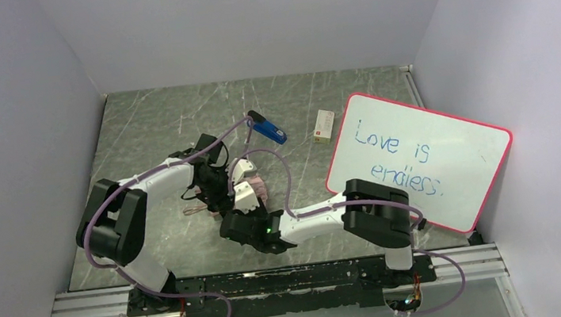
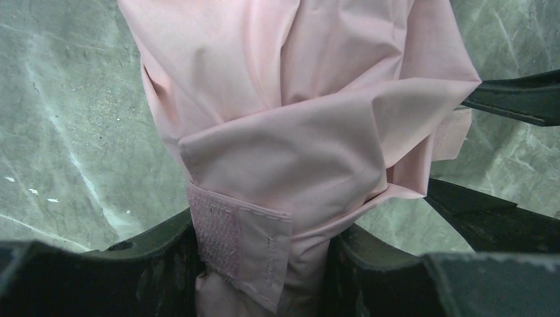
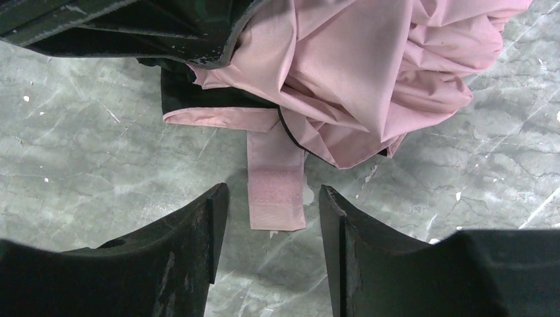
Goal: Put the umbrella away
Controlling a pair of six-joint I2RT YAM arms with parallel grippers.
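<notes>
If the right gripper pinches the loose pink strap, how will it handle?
Probably floppy: the strap lies limp and flat on the table, thin fabric. Likely very light, though pulling may tug the bunched umbrella. Its textured end patch should give the open right gripper some grip.

Robot lab test cell: plain pale panel walls (image 1: 9, 117) box in a grey marble-look worktop (image 1: 147, 134). Left arm (image 1: 121, 224) and right arm (image 1: 375, 213) bolted to aluminium rail (image 1: 87, 306) along frame bottom. Whiteboard (image 1: 421, 158) at right.
</notes>
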